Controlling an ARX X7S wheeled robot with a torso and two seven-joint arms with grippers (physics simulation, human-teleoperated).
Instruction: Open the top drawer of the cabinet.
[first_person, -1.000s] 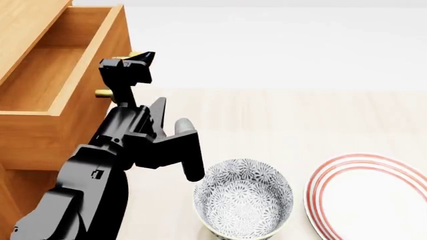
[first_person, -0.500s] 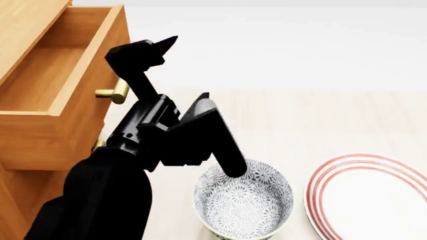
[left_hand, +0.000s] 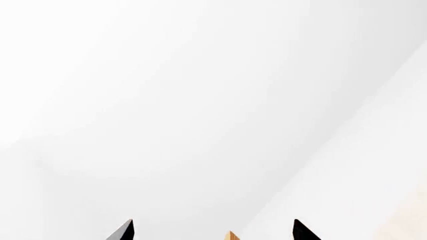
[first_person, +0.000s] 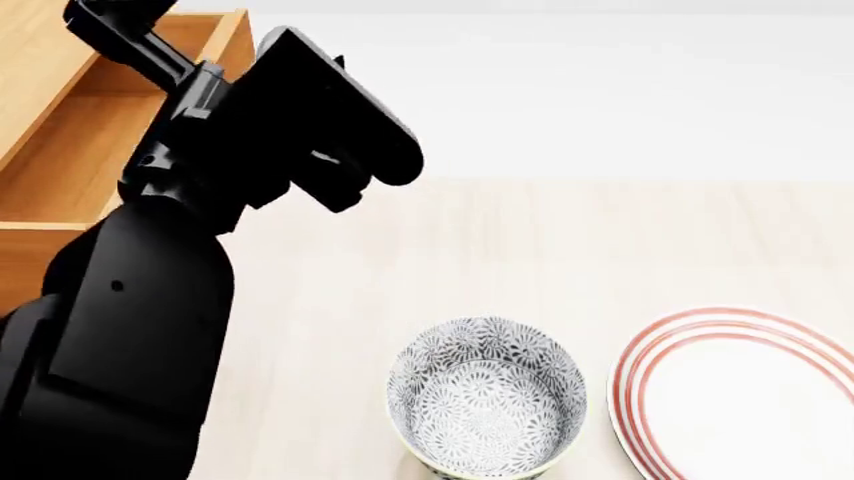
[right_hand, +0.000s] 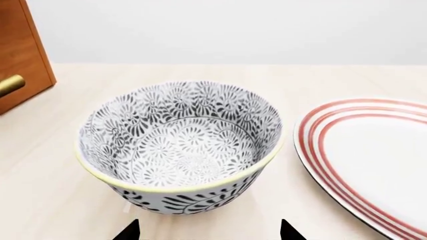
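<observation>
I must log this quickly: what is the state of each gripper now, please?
Left gripper: open, holding nothing; only its two fingertips show, wide apart.
Right gripper: open, holding nothing; its tips sit apart just before the patterned bowl.

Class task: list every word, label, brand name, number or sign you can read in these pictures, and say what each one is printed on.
No readable text in any view.
The bowl carries only a floral pattern.
The plate has only red rings.
The cabinet, the top drawer and the left arm are unmarked.

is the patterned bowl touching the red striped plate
Apart. The right wrist view shows bare tabletop between the bowl and the plate.
</observation>
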